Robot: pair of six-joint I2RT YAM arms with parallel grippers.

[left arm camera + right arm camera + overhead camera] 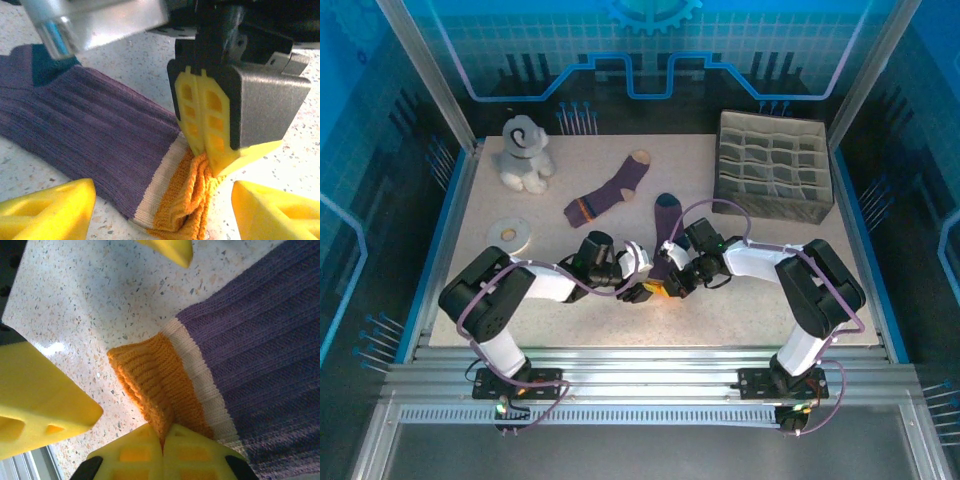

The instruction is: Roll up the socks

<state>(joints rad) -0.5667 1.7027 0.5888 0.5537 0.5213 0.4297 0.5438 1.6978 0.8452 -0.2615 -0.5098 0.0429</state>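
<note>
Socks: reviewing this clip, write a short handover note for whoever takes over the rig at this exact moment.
Right tool: shut on the orange cuff of the purple knit sock with navy toe; the cuff is bunched at the pinch.
Left tool: open, fingers either side of that cuff, gripping nothing.
Second purple knit sock, tan toe and heel: lies flat farther back, apart from the first.
Done: cuff pinched only.
Left: neither sock rolled yet; roll them.

Speckled tabletop carries grey plush toy, white ring, tan-toed purple sock, navy-toed purple sock, grey divided bin.
</note>
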